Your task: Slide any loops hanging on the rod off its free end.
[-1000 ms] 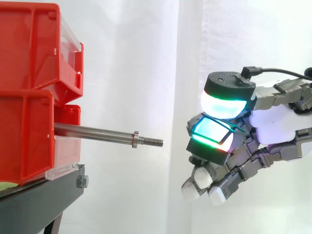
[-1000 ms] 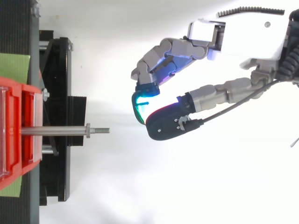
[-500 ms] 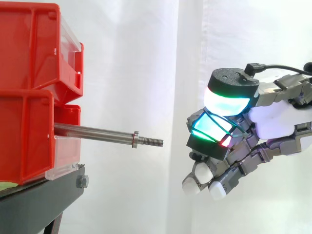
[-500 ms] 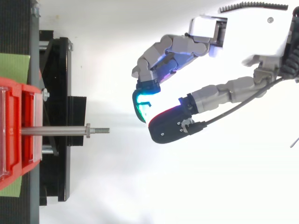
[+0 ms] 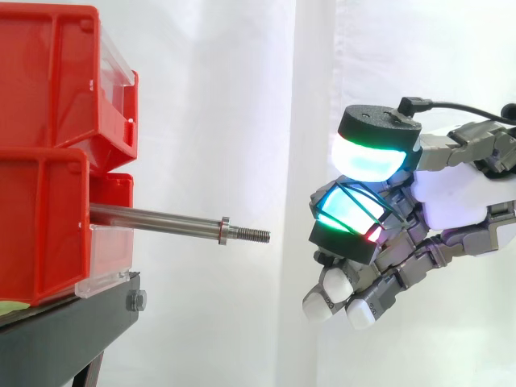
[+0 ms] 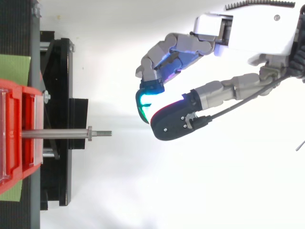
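Observation:
The steel rod [image 5: 157, 217] sticks out level from the lower red bin [image 5: 40, 230] and points right. Nothing hangs on it, and its threaded free end [image 5: 255, 235] is bare. In the top view the rod [image 6: 62, 134] also carries nothing. My hand [image 5: 455, 201] floats to the right of the free end, a short gap away and roughly level with it. Its fingers are curled, with the thumb pad [image 5: 372, 157] pressed down over a glowing finger pad [image 5: 348, 214]. A thin green loop [image 5: 373, 205] lies across that pad, pinched between the two. From above, the hand [image 6: 248, 36] reaches in from the upper right.
Two red bins are stacked on a black stand [image 5: 72, 330] at the left, the upper bin [image 5: 48, 76] set back above the rod. A white curtain hangs behind. Open air lies between the rod's end and my hand.
The hand has stayed just right of the rod's end. Its thumb rose slightly and the wrist shifted a little, with the thin loop still pinched. The rod stayed bare.

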Available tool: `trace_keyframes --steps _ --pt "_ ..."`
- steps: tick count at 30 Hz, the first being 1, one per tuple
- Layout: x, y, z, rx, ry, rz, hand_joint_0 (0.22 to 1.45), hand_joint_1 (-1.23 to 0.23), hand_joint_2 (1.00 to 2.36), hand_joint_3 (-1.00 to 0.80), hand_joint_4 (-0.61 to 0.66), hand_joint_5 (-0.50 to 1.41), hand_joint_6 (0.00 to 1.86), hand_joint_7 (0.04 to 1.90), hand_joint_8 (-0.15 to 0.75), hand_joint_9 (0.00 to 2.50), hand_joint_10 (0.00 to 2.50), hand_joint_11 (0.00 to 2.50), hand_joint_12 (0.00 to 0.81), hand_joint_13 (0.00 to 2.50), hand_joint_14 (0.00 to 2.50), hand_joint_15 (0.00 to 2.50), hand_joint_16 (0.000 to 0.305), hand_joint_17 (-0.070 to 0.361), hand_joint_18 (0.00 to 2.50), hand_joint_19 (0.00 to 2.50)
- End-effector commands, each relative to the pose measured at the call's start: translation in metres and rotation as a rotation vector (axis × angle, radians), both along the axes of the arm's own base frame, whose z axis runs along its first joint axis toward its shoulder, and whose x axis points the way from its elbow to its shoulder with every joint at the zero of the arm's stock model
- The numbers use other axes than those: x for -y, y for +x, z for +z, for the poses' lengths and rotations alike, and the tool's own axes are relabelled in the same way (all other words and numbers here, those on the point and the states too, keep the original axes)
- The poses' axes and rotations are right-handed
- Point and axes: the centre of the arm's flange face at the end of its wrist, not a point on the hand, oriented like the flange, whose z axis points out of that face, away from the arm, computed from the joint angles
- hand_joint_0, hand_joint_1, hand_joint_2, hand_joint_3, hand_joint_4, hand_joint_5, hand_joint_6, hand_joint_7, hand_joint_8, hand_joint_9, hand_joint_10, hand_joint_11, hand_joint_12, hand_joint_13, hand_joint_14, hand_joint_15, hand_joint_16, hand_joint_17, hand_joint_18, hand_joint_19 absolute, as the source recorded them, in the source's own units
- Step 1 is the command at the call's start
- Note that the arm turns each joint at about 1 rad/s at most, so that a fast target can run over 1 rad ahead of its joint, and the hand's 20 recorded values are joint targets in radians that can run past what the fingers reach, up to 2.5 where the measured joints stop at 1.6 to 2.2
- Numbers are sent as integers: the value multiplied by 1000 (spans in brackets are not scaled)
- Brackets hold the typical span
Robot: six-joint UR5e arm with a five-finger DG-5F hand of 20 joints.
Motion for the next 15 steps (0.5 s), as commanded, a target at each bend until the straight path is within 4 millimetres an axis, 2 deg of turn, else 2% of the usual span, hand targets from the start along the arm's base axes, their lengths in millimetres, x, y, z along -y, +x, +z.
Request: trace_keyframes --steps 1,4,9,15 --pt "0 0 0 -1 0 1 550 -503 1012 -360 117 -124 866 1032 261 745 18 413 330 442 8 210 46 104 433 348" --pt "0 0 0 -1 0 1 550 -516 1015 -313 116 -120 862 1049 262 747 16 424 330 440 8 206 46 104 431 349" --pt "0 0 0 1 0 -2 532 -630 1023 -125 118 -110 869 1125 270 762 16 422 334 449 8 207 47 105 447 336" --pt "-1 0 0 1 0 -1 530 -673 1024 -81 96 -112 875 1124 268 754 16 417 335 456 8 205 47 106 457 336"
